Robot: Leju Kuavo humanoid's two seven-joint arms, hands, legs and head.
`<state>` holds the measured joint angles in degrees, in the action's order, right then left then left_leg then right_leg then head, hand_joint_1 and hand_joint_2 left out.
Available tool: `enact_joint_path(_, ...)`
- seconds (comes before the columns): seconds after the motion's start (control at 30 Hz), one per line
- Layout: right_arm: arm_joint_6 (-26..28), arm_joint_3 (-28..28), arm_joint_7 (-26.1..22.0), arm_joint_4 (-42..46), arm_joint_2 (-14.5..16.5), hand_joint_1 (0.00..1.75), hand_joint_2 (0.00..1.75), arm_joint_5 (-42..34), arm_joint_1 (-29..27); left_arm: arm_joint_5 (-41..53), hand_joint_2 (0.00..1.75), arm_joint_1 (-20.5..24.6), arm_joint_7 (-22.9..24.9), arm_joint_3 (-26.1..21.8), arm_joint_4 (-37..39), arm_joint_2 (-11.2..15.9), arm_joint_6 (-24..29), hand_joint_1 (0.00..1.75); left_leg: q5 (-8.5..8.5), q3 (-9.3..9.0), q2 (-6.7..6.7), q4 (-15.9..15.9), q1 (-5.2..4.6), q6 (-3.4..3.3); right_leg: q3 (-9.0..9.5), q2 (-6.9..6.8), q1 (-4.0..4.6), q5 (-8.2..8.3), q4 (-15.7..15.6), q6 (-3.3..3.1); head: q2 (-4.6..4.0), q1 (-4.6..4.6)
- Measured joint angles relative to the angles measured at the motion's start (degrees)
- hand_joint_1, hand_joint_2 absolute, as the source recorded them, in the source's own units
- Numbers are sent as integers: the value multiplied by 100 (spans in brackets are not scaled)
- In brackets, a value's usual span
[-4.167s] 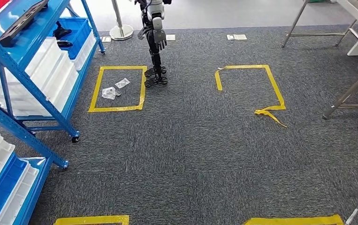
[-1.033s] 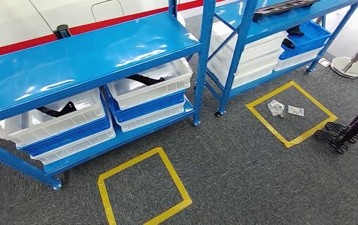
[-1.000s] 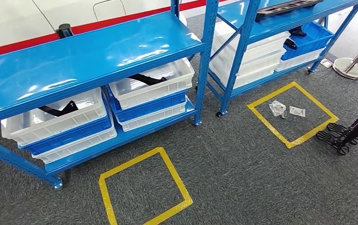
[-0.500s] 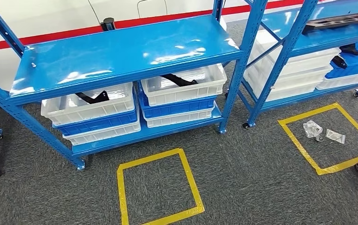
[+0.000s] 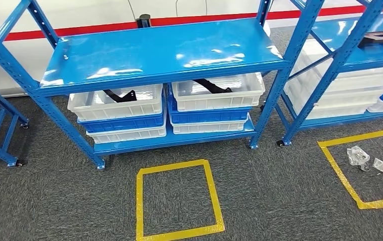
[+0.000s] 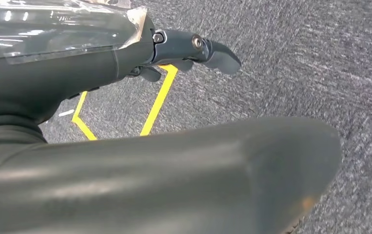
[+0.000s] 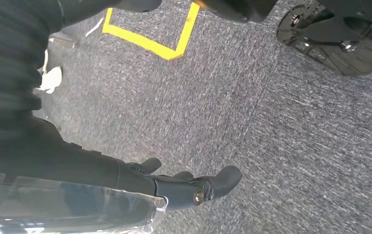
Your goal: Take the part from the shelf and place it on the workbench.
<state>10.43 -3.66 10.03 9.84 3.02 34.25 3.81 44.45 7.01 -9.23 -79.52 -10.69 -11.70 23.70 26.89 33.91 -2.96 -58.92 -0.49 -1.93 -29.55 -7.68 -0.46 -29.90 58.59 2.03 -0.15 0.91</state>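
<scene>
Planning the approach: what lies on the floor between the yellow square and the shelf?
Only bare grey carpet, in the head view, separates the yellow square from the shelf.

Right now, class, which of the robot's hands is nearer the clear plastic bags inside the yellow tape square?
Right, probably. The clear plastic bags lie off to the robot's right; the right hand hangs on that side, the left hand on the other.

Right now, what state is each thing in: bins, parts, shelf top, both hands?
Left white bin: holds a black part.
Right white bin: holds another black part.
Shelf top: nearly bare.
Left hand: holds nothing.
Right hand: holds nothing.
</scene>
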Motion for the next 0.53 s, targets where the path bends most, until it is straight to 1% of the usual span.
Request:
enact_joint_path(0.03,0,1,2,2,-6,0,175,5,4,1,0,-5,5,0,0,-2,10,0,-32,-39,69,50,14,-27,20,34,-3,-16,2,28,0,-4)
enact_joint_path(0.07,0,1,4,3,-10,0,175,9,5,2,0,-8,10,0,0,-3,22,0,-72,-81,145,104,37,-61,3,162,-1,-76,83,43,-1,-11)
enact_joint_path(0.1,0,1,5,4,-15,0,175,10,3,4,0,-7,13,0,0,-4,28,0,-110,-119,214,149,63,-87,-67,342,-1,-175,260,41,-1,-26)
enact_joint_path(0.13,-1,2,5,4,-18,0,175,10,-2,5,0,-2,15,1,0,-9,27,0,-121,-118,285,157,60,-100,-213,527,-13,-323,587,20,-1,-40)
enact_joint_path(0.17,-1,2,5,4,-17,0,175,10,-11,7,0,2,18,1,0,-14,27,0,-130,-112,378,159,63,-114,-409,661,-15,-479,982,3,-1,-54)
enact_joint_path(0.2,-2,3,5,4,-17,0,175,9,-22,8,0,3,21,1,0,-19,26,0,-131,-105,473,157,61,-116,-578,715,-19,-580,1302,5,-1,-63)
enact_joint_path(0.23,-3,3,6,4,-18,0,175,10,-31,8,0,0,25,1,0,-24,26,0,-131,-104,566,155,59,-115,-695,738,-23,-621,1508,25,-1,-66)
enact_joint_path(0.27,-7,3,6,4,-19,0,175,15,-36,7,0,-6,30,0,0,-26,32,0,-129,-108,658,149,60,-110,-681,750,-29,-528,1421,76,-1,-67)
enact_joint_path(0.3,-12,3,7,4,-21,0,131,21,-36,7,0,-10,35,0,0,-26,38,0,-125,-114,737,141,65,-102,-582,768,-38,-376,1159,133,-1,-66)
enact_joint_path(0.33,-16,3,7,4,-22,0,87,32,-31,6,0,-12,39,0,0,-26,45,0,-118,-118,813,128,72,-88,-432,813,-54,-190,790,192,-1,-66)
enact_joint_path(0.37,-21,3,7,3,-17,0,44,47,-25,5,0,-12,43,0,0,-24,55,0,-103,-113,888,101,66,-58,-281,897,-66,-33,403,219,-1,-73)
enact_joint_path(0.4,-22,3,0,1,-13,0,0,60,-13,2,0,-11,44,0,0,-24,66,0,-90,-102,941,80,60,-26,-188,970,-75,52,161,202,-1,-77)
enact_joint_path(0.43,-21,3,-7,0,-6,0,0,70,5,-3,0,-14,45,0,0,-23,77,0,-81,-90,981,65,55,6,-132,1030,-76,95,11,166,-1,-75)
enact_joint_path(0.47,-18,4,-14,-2,1,0,0,74,22,-9,0,-21,45,0,0,-22,88,0,-74,-78,1007,61,50,37,-112,1059,-65,92,-34,110,-1,-71)
enact_joint_path(0.5,-9,5,-19,-2,1,0,0,74,39,-15,0,-31,47,0,0,-24,97,0,-78,-70,1024,70,60,56,-101,1041,-57,99,-30,67,-1,-64)
enact_joint_path(0.53,-5,5,-19,-1,2,0,0,72,48,-18,0,-37,48,0,0,-24,101,0,-80,-68,1027,76,65,65,-93,1035,-50,100,-31,51,-1,-58)
